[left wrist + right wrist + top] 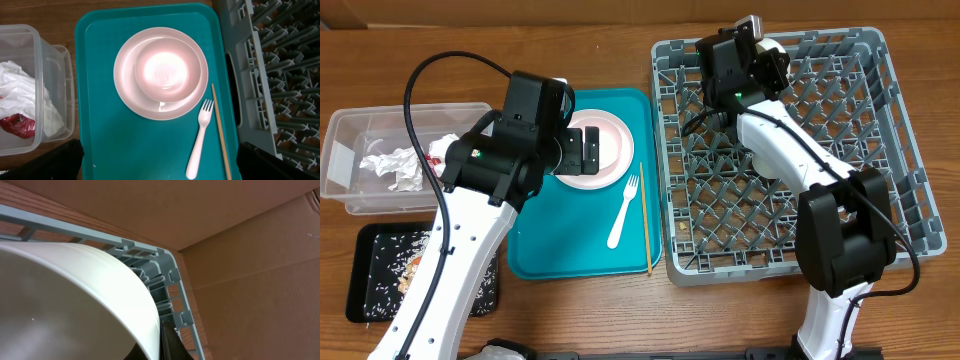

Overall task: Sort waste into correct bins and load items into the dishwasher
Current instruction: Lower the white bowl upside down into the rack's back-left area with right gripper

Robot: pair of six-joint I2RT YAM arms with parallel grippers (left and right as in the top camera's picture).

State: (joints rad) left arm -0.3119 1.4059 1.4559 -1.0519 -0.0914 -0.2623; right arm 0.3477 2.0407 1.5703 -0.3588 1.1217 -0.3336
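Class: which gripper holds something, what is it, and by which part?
The right gripper is shut on the white bowl, apparently at its rim; the left gripper is open and empty.

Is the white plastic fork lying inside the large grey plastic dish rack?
No, the white plastic fork lies on the teal serving tray, beside the thin wooden chopstick.

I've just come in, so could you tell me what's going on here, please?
Two robot arms are clearing a tray. The right gripper is shut on a white bowl at the far end of the rack. The left gripper is open above the pink bowl, which sits on the plate on the tray, with a fork and chopstick beside them. Waste lies in the tub and black tray.
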